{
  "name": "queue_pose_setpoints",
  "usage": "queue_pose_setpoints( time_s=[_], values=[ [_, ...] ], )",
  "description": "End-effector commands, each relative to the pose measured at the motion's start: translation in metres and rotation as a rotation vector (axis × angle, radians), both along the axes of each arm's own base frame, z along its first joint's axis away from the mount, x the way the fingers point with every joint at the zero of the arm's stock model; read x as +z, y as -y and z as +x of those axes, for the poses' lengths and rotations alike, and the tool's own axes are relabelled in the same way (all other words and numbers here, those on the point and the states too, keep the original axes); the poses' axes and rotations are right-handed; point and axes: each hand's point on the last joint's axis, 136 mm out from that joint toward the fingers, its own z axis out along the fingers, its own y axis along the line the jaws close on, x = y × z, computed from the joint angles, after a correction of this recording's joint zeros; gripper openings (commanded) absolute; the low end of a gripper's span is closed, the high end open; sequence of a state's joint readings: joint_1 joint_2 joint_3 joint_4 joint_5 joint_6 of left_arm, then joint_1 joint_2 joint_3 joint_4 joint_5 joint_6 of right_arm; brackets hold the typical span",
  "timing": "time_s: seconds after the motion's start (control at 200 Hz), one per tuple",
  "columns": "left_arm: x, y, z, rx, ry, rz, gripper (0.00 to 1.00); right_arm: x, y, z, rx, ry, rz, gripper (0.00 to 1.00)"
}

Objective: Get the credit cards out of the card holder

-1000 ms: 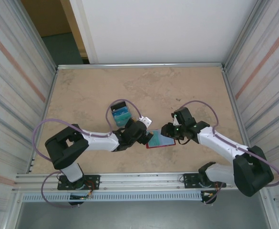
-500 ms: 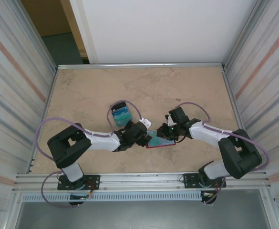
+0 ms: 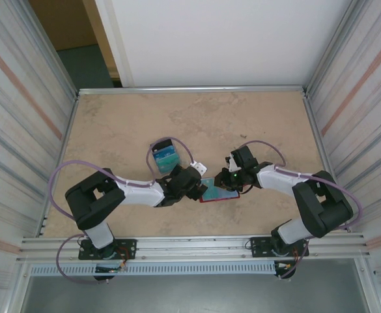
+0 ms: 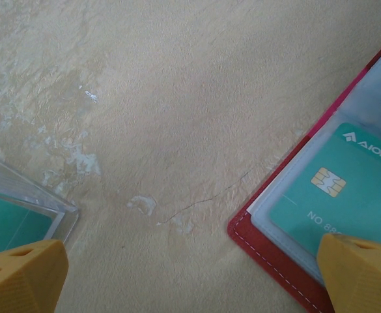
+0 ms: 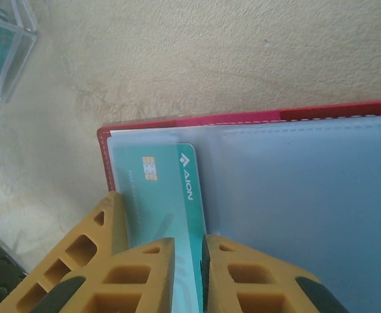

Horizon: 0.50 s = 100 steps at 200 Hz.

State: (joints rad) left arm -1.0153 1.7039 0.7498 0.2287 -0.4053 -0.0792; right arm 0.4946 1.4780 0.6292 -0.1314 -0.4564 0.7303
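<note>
card (image 5: 167,195) in card holder (image 5: 294,189), box (image 3: 165,155) behind-left

- Top external: fixed high above and behind the arm bases, looking down on the whole desk (image 3: 197,117) from afar.
- Left wrist: just above the desk, facing down between the left pincer (image 4: 190,277) fingers.
- Right wrist: close, looking past the right pincer (image 5: 189,274) onto the open card holder (image 5: 294,189).
- Both wrist views share the card holder's red edge and the green card (image 4: 346,195) in it.

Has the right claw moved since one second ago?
Yes. The right claw shifted slightly left, away from the right wall, farther over the card holder.
</note>
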Motion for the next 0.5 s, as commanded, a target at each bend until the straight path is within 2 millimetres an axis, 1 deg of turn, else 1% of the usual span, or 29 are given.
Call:
queue_pose_setpoints(
  time_s=[0.0,0.246,0.496],
  values=[
    [-0.005,-0.009,0.002,0.025,-0.005,0.053,0.99,-0.010,0.002,-0.007,-0.009,-0.048,0.013,0.18],
    [-0.006,-0.008,0.001,0.024,-0.006,0.058,0.99,-0.019,0.006,-0.010,-0.017,-0.068,-0.004,0.18],
    [-0.007,-0.007,0.000,0.018,-0.004,0.075,0.99,-0.013,-0.006,-0.009,-0.009,-0.076,0.105,0.18]
  ],
)
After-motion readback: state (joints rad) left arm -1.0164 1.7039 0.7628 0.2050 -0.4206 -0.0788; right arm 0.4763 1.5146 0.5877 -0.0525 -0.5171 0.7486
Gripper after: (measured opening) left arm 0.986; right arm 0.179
